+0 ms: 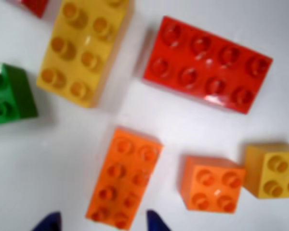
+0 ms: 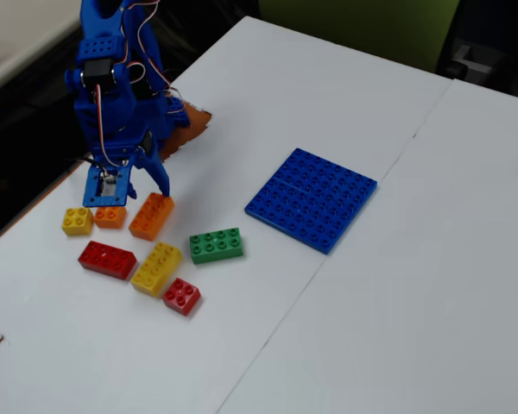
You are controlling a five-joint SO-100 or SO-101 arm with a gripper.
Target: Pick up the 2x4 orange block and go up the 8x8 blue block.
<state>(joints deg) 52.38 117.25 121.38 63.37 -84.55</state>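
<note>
Wrist view: two blue fingertips enter from the bottom edge, spread apart, so the gripper (image 1: 103,222) stands open and holds nothing. Between the tips lies the near end of the oblong orange plastic 2x4 block (image 1: 124,177), stretching away from them on the white table (image 1: 48,163). Right of the right-hand tip sits a small square orange 2x2 brick (image 1: 211,184), and further right a small yellow brick (image 1: 273,171). Beyond the fingers lie a long yellow brick (image 1: 82,48), a long red brick (image 1: 207,64) and, to the left, a green brick (image 1: 8,94).

Fixed view: the blue arm's gripper (image 2: 140,183) hangs just over the orange block (image 2: 151,216). The large flat square blue studded 8x8 baseplate (image 2: 312,198) lies well apart, to the fingers' left.
</note>
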